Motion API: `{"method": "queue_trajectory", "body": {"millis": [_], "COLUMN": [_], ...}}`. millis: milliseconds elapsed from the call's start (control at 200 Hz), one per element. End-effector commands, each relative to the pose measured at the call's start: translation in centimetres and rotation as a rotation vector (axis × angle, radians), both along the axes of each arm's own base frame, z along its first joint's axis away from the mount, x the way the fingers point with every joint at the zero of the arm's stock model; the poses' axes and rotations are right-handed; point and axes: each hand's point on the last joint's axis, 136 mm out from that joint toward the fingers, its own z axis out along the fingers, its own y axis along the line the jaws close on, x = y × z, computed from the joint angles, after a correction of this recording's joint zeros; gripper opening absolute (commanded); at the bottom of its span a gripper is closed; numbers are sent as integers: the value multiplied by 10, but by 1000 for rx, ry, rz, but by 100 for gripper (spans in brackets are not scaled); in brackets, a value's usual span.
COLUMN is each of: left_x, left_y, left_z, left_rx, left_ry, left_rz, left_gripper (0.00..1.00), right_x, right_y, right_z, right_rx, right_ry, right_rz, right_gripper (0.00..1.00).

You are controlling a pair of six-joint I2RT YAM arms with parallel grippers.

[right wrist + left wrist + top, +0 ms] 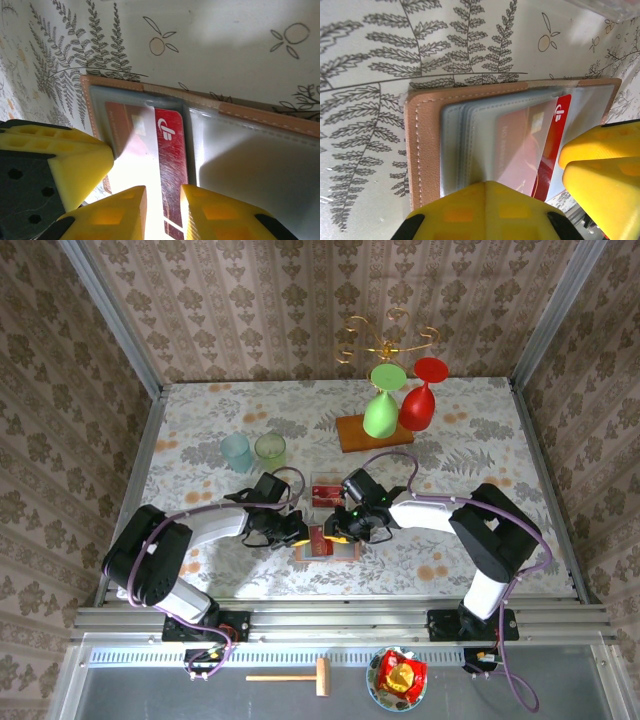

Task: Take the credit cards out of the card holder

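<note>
Brown leather card holder (325, 549) lies open on the table (450, 440), between both arms. Credit cards (170, 145) are thin, stiff, slick and probably snug in the sleeve, so take the exposed red end. Right gripper (163, 195) straddles it, pinch unconfirmed. Left gripper (292, 532) seems to pin the holder; it is closed.

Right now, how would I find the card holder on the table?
On the table, look at the near middle. The card holder lies open there: brown leather, grey inside, a red card poking out, unlike the orange board behind.
</note>
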Motion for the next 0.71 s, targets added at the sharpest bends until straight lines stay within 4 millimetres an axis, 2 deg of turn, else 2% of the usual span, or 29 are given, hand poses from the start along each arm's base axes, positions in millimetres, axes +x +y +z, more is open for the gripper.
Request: {"method": "queue_trajectory", "body": {"millis": [0,455,700], "left_x": [-12,-11,-11], "left_y": [14,14,14], "left_z": [-19,-16,-16], "left_rx": [87,94,98], "left_ry": [52,48,51], "left_rz": [-10,-8,-8], "left_gripper": [5,5,5], "right_x": [-5,-2,-4], "right_y": [-8,-12,0], "right_z": [-13,-14,-13], "right_rx": [-32,-21,70], "right_ry": [17,11,25], "right_rz": [5,-6,3], "right_gripper": [25,25,24]}}
